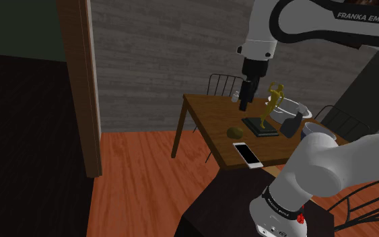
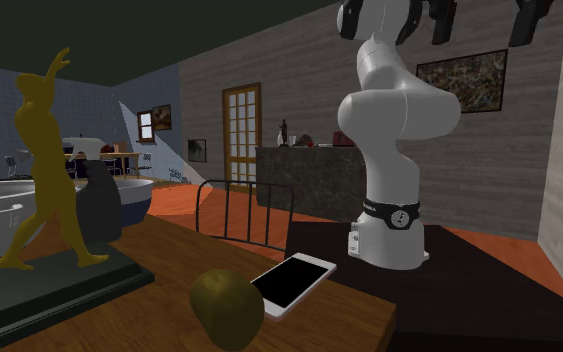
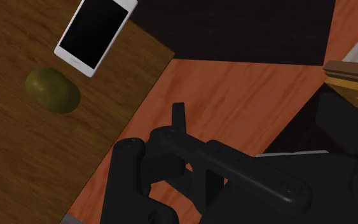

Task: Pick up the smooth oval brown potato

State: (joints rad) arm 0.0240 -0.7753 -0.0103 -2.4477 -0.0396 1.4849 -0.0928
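Observation:
The potato [image 1: 235,131] is a smooth olive-brown oval lying on the wooden table [image 1: 204,114] near its front edge. It also appears in the second exterior view [image 2: 227,308] and the wrist view [image 3: 53,90]. A white phone with a black screen [image 1: 247,154] [image 2: 291,281] [image 3: 96,33] lies flat close beside the potato. My black gripper [image 1: 246,102] hangs over the floor beside the table, higher than the potato and slightly toward the shoulder view's right, clear of it. Nothing is in its grasp.
A golden figurine on a dark base [image 1: 270,108] [image 2: 44,170] stands on the table. Behind it sit a pale bowl [image 1: 290,109] and a dark object [image 1: 290,126]. A wire chair [image 1: 223,84] stands at the table's far side. A wooden door frame [image 1: 87,87] rises at the left.

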